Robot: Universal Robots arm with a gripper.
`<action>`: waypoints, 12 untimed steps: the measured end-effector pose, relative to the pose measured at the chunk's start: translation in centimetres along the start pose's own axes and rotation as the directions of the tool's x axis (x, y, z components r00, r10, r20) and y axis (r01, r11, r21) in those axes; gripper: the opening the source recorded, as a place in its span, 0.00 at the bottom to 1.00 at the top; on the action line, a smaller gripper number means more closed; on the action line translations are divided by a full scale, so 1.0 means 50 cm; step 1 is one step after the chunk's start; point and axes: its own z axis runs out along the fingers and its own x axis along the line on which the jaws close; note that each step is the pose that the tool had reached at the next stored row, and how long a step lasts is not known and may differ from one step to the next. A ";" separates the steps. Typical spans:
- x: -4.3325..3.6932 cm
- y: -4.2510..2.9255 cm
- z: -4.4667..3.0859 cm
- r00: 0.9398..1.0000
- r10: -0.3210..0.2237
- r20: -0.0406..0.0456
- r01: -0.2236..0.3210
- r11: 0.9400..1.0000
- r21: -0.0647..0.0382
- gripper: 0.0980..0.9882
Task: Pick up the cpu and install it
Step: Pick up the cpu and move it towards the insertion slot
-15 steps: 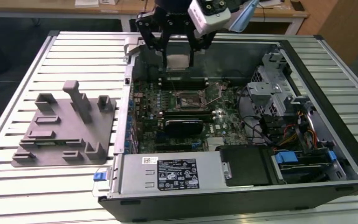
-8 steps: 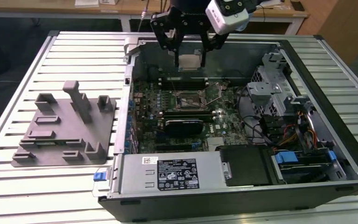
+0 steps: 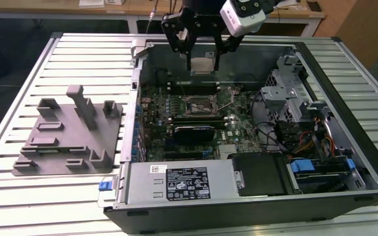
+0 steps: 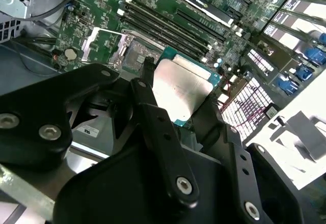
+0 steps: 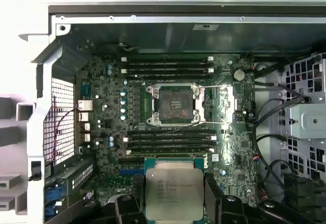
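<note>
open air from hand [image 3: 203, 70] down to socket [image 3: 201, 103] — memory slots [image 3: 193, 88] flank it

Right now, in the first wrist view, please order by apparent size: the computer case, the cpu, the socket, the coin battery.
1. computer case, largest.
2. cpu and socket look about alike; the cpu is nearer the camera, so I leave them unranked.
3. coin battery, smallest.

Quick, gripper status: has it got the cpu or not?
The gripper is closed on the cpu, held in the air clear of the empty socket.
</note>
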 end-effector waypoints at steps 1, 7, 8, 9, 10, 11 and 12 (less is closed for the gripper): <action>0.000 0.000 0.002 1.000 0.000 0.000 0.000 1.000 0.000 0.50; 0.000 -0.001 0.022 1.000 0.000 0.000 0.000 1.000 0.000 0.50; -0.001 -0.001 0.025 1.000 0.000 0.000 0.000 1.000 0.000 0.50; -0.001 -0.001 0.029 1.000 0.000 0.000 0.000 1.000 0.000 0.50; -0.001 -0.001 0.032 1.000 0.000 0.000 0.000 1.000 0.000 0.50; -0.001 -0.001 0.036 1.000 0.000 -0.001 0.000 1.000 0.000 0.50; -0.001 -0.002 0.040 1.000 0.000 -0.001 0.000 1.000 0.000 0.50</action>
